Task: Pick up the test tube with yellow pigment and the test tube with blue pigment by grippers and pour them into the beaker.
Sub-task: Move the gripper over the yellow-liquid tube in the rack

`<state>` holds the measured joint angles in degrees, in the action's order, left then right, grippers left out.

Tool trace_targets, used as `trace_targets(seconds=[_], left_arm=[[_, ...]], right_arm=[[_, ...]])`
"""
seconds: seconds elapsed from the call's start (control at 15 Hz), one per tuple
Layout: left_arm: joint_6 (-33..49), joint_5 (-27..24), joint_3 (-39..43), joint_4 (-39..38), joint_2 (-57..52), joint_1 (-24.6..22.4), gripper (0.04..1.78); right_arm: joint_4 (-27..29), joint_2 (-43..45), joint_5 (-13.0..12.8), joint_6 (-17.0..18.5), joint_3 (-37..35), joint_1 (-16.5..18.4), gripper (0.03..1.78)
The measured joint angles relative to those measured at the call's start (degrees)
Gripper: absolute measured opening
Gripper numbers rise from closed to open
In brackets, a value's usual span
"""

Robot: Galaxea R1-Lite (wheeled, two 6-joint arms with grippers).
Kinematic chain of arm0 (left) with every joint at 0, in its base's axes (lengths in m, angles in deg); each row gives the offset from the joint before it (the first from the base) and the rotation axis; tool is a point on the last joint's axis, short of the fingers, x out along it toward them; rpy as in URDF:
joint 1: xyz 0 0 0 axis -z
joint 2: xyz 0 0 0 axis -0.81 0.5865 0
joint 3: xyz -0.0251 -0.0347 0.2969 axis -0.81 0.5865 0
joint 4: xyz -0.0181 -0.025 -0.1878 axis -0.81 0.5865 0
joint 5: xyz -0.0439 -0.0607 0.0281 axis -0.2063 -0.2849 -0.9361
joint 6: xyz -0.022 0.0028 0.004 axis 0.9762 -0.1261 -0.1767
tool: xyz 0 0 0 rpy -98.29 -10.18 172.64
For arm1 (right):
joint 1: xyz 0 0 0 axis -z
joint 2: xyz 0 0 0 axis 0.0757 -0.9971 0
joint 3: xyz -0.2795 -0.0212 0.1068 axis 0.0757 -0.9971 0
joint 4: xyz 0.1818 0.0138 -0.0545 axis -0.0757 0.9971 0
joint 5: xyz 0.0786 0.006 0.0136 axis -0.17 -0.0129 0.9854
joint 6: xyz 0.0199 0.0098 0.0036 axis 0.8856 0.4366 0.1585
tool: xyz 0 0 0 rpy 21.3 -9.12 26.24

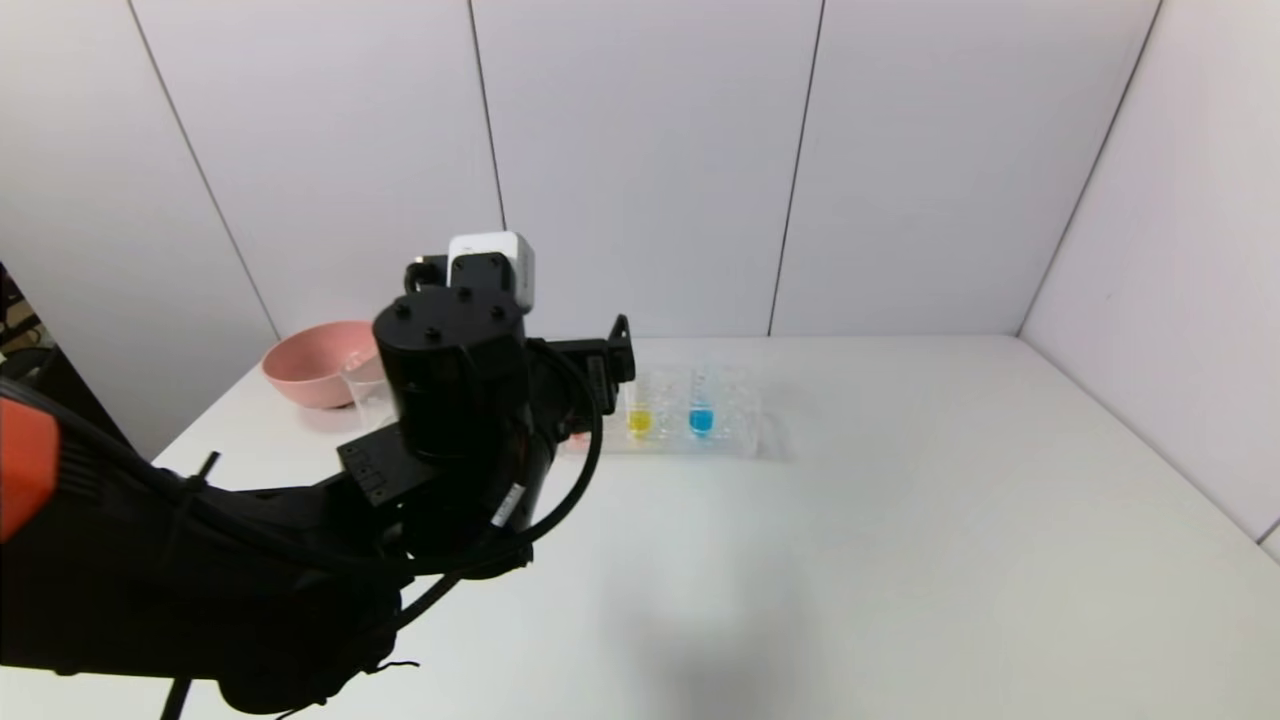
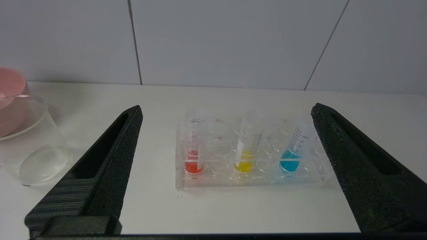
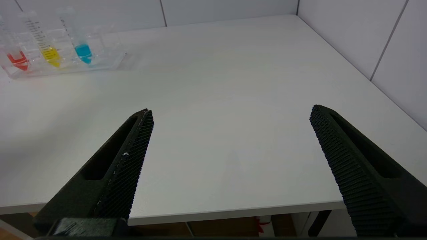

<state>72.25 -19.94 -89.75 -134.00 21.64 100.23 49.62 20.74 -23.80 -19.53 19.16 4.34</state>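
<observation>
We judge yellow tube (image 2: 246, 151) and blue tube (image 2: 291, 153) light, slick, fragile; take upper wall above rack (image 2: 253, 180). Left pincer (image 2: 227, 156) wide, empty; right pincer (image 3: 230, 160) wide, well apart.

In the head view the left arm (image 1: 440, 420) hides the left claw, most of the beaker (image 1: 365, 392), the clear rack's (image 1: 745, 430) left end and its red-liquid tube (seen only in the wrist views), while the left wrist view crops the pink bowl (image 2: 11, 100) at its edge.

Three tubes (image 2: 247, 150), one rack (image 2: 253, 181), beaker (image 2: 33, 146), bowl (image 1: 310, 375).
</observation>
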Motion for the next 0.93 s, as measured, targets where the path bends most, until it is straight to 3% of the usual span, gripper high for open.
trace_targets(seconds=[0.6,0.93], left_arm=[[0.17,1.00,-3.39,-8.66,13.87,2.08,1.76],[0.34,0.80,-5.79,-9.37,18.51,1.57,1.76]], right_arm=[[0.02,0.00,0.00,0.02,0.00,0.00,1.71],[0.00,0.00,0.00,0.02,0.00,0.00,1.71]])
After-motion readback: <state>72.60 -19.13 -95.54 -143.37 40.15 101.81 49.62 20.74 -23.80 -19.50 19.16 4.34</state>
